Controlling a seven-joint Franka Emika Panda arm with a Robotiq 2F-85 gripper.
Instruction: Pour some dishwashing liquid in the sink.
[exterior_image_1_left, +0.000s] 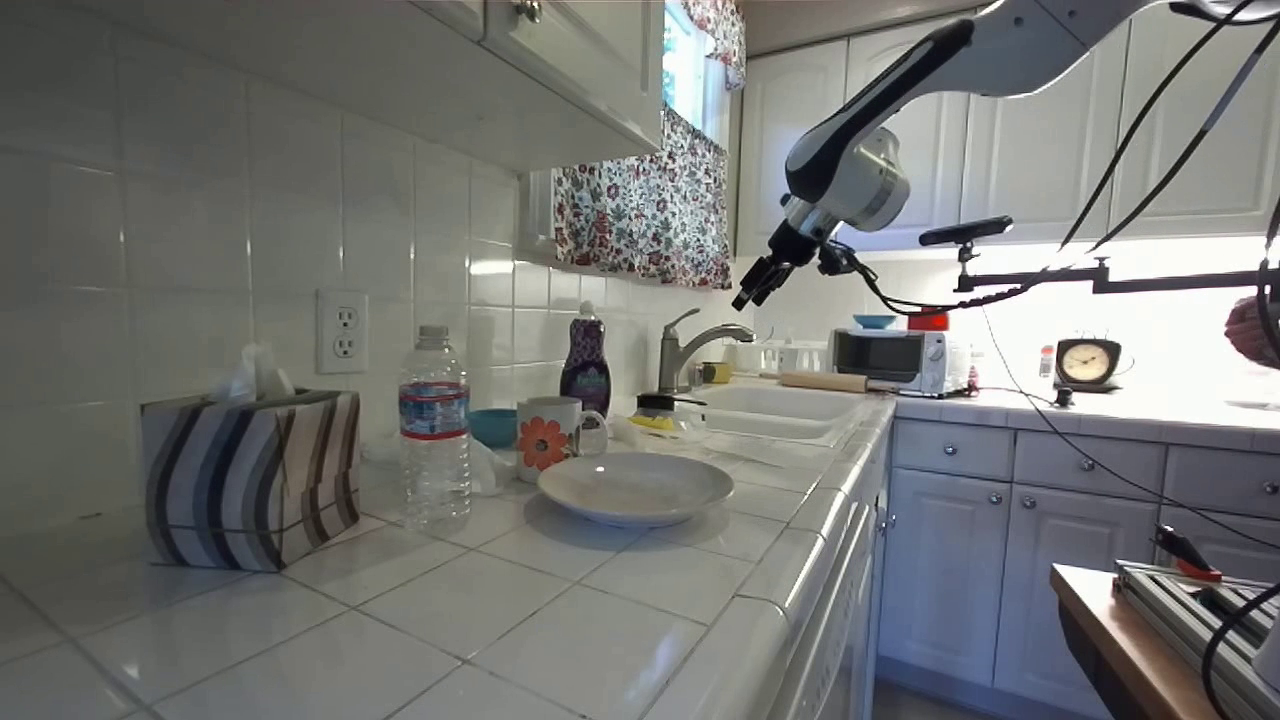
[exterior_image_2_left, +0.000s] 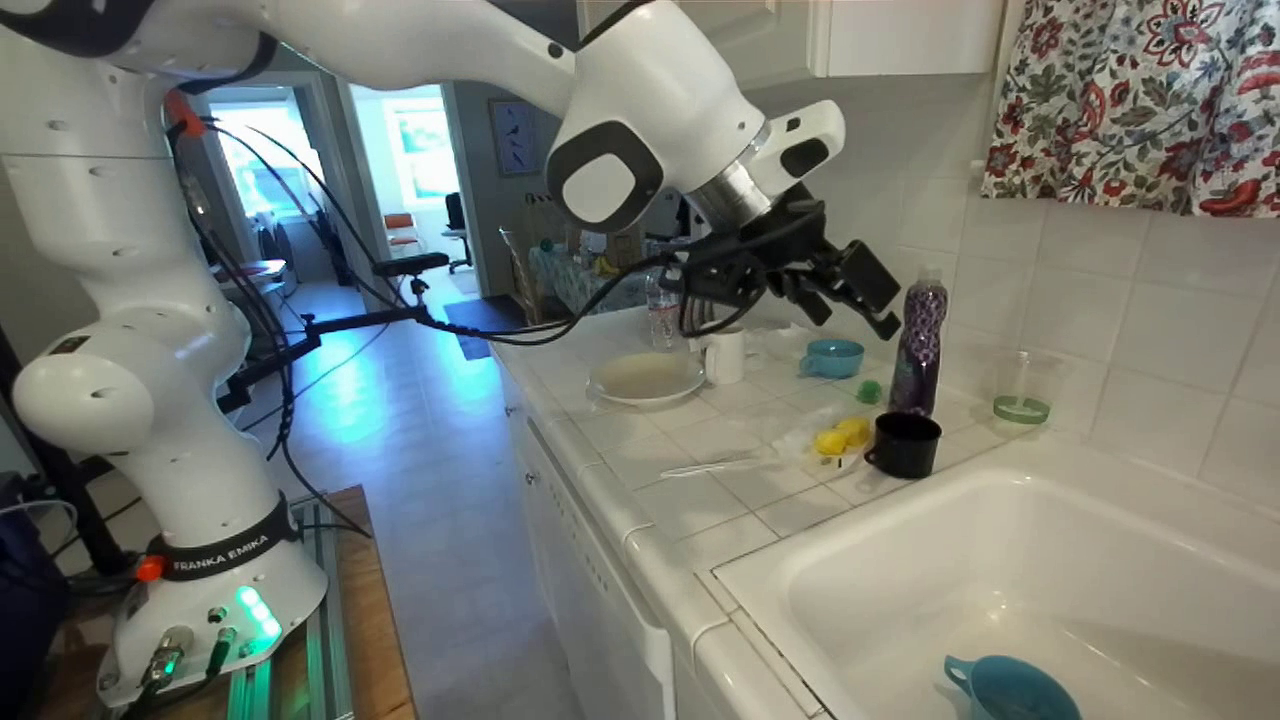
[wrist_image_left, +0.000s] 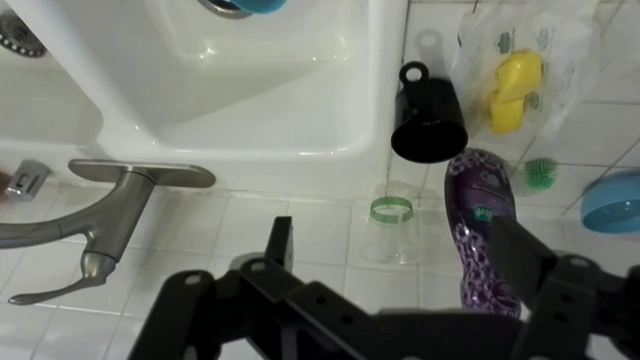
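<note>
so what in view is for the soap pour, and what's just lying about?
For the job:
purple dish soap bottle
sink
gripper, open and empty

Just lying about, among others:
black mug
clear cup with green band
blue cup
second blue cup, inside the sink
yellow pieces
green bristly ball
flower mug
white dish
water bottle
striped tissue box

Robot base (exterior_image_2_left: 215, 610): "FRANKA EMIKA", white capitals on black band (exterior_image_2_left: 230, 552).
Soap bottle (wrist_image_left: 470, 237): teal patch (wrist_image_left: 483, 213), wrist view, word ends in "live"; start unclear, other print blurred.
Water bottle (exterior_image_1_left: 436, 450): blue and red label (exterior_image_1_left: 434, 408), print too small to read.
Clock (exterior_image_1_left: 1087, 362): markings too small to read.
Plastic bag (wrist_image_left: 562, 80): green printed marks, can't make out.
White front panel (exterior_image_2_left: 600, 585): row of small marks, illegible.
</note>
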